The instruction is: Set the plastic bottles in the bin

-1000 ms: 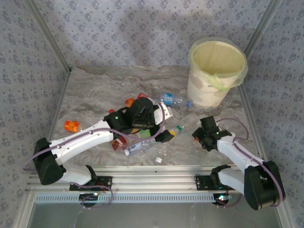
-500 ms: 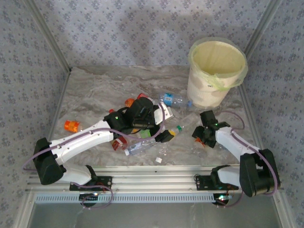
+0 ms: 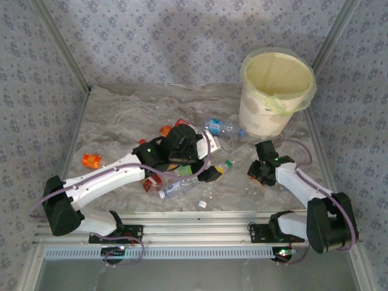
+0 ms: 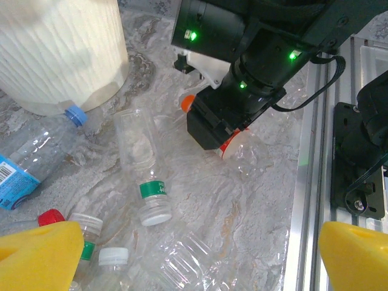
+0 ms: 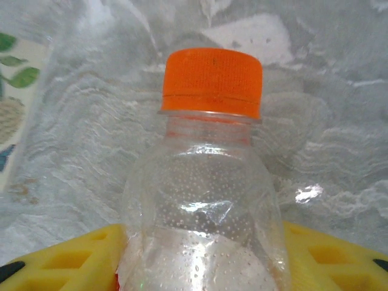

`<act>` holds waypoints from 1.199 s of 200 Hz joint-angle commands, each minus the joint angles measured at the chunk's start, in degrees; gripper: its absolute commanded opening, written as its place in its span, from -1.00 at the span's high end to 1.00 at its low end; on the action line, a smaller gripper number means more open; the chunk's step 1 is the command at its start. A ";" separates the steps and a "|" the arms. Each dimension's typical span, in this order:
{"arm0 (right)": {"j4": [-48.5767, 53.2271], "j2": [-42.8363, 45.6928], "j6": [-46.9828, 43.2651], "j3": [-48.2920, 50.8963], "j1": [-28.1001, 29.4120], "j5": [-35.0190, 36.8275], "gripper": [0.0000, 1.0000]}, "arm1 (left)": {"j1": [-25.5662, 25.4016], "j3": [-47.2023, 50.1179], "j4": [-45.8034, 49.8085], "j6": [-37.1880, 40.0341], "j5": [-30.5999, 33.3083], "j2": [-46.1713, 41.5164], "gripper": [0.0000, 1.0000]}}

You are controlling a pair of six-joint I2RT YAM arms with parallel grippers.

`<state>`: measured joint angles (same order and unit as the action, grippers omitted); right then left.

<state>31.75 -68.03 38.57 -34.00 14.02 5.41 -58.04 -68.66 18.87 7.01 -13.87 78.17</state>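
Left claw [image 4: 197, 259] gapes wide (arm outstretched); right claw [image 5: 195, 260] pinches a bottle [image 5: 209, 182].

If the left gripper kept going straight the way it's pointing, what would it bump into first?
Probably the crumpled clear bottle lying just ahead between the open fingers of the left gripper. Height is hard to judge, so it might pass over it and reach the green-labelled bottle instead.

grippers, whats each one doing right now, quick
left gripper: open, holding nothing
right gripper: closed on the clear orange-capped bottle
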 commanded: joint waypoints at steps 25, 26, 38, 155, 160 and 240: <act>4.89 8.92 -6.10 -5.40 2.04 6.66 -0.12 | -0.23 -0.95 -1.93 -0.91 0.89 -2.53 -0.99; 5.03 9.08 -6.16 -5.57 2.14 6.82 -0.12 | -0.23 -0.86 -2.01 -0.92 0.96 -2.65 -0.99; 5.98 11.25 -7.69 -7.50 3.05 8.20 -0.12 | -0.23 -0.29 -3.08 -1.47 1.40 -3.72 -0.99; 2.93 9.91 -26.87 -38.42 14.85 21.05 -0.06 | -0.10 12.15 -21.86 -7.35 9.95 -18.27 -0.99; 2.91 9.15 -27.38 -39.73 14.80 20.80 -0.06 | -0.06 12.18 -21.73 -7.36 10.54 -18.39 -0.99; -8.16 -5.27 -27.47 -56.32 0.85 15.50 -0.05 | -0.05 11.49 -19.36 -5.62 11.50 -16.62 -0.99</act>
<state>28.40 -69.80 10.50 -86.11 19.35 23.79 -58.04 -56.82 0.14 0.58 -3.03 60.90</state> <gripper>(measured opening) 0.529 0.994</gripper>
